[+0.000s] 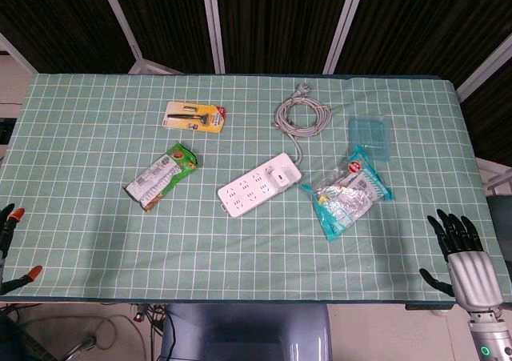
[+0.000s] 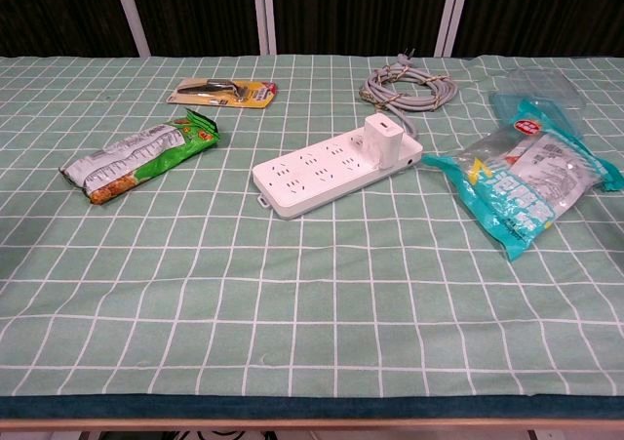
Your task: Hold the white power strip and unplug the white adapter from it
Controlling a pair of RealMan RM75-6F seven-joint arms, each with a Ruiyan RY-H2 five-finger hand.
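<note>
The white power strip point(image 1: 258, 186) point(image 2: 331, 171) lies at an angle in the middle of the green checked table. A white adapter point(image 1: 281, 174) point(image 2: 377, 141) stands plugged into its right end. The strip's grey cord point(image 1: 302, 116) point(image 2: 409, 90) is coiled behind it. My right hand point(image 1: 462, 255) hovers open at the table's front right edge, far from the strip. At the front left edge only the orange-tipped fingers of my left hand point(image 1: 11, 249) show, spread and holding nothing. Neither hand appears in the chest view.
A green snack packet point(image 1: 160, 176) point(image 2: 136, 157) lies left of the strip. A blue-and-white bag point(image 1: 348, 191) point(image 2: 526, 183) lies right of it. A yellow carded tool point(image 1: 194, 118) point(image 2: 222, 92) sits at the back, and a clear plastic tray point(image 1: 369, 133) at the back right.
</note>
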